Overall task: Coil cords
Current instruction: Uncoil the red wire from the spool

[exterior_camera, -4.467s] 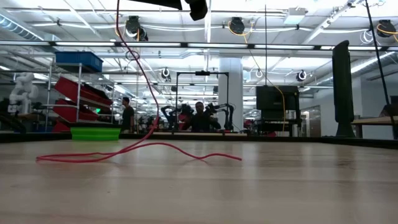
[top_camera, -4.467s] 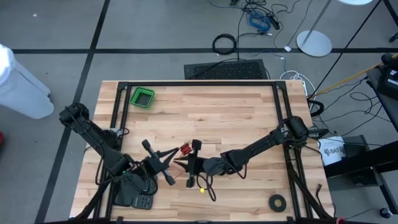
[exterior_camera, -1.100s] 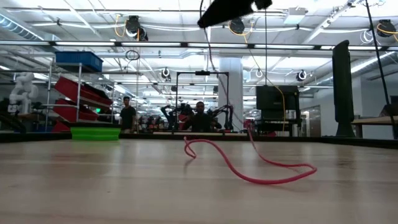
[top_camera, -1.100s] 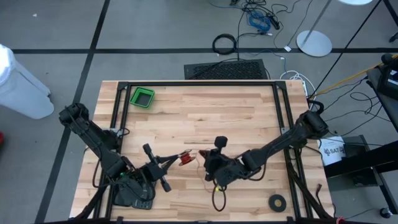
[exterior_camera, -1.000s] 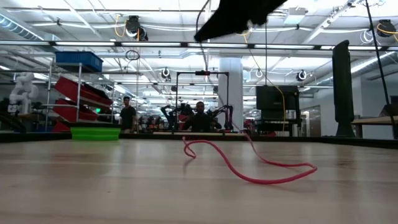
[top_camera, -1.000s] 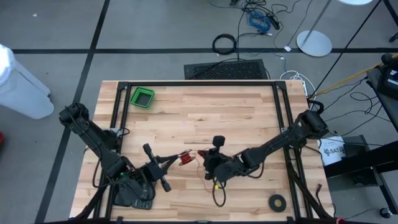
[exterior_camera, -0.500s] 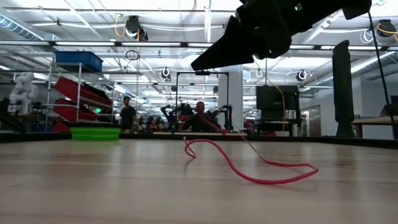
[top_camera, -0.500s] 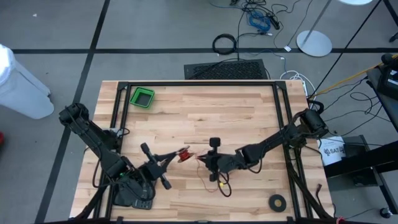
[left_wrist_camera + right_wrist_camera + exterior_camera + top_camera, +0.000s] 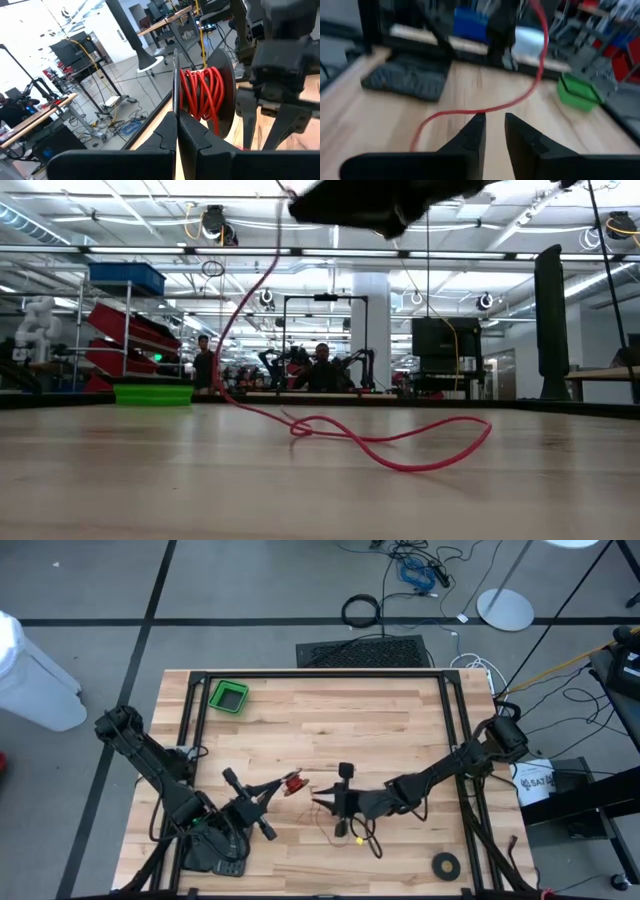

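A red cord [image 9: 400, 452] is partly wound on a black spool [image 9: 202, 92], also seen from above [image 9: 293, 783]. From the spool the cord drops to the table and lies there in a loose loop [image 9: 358, 835]. My left gripper [image 9: 176, 125] is shut on the spool at the middle of the table, above the wood. My right gripper [image 9: 493, 125] stands open just right of the spool [image 9: 320, 799]. The cord [image 9: 520, 97] passes beyond its fingertips, and nothing lies between them. My left gripper pinches the edge of the spool's black side disc [image 9: 176, 107] between its two fingers. The fingers come in level from the table's left side. The spool is lifted clear of the table with its discs standing on edge.
A green bin [image 9: 229, 696] stands at the far left of the table. A flat black tape ring [image 9: 446, 864] lies near the front right corner. Black frame rails [image 9: 320, 674] run along the table's edges. Bare wood lies across the far half.
My right gripper has moved toward the table's right edge, away from the spool, and its wrist has turned. The cord's loose loop on the table has slid and changed shape. A stretch of cord now rises steeply from the table toward the spool.
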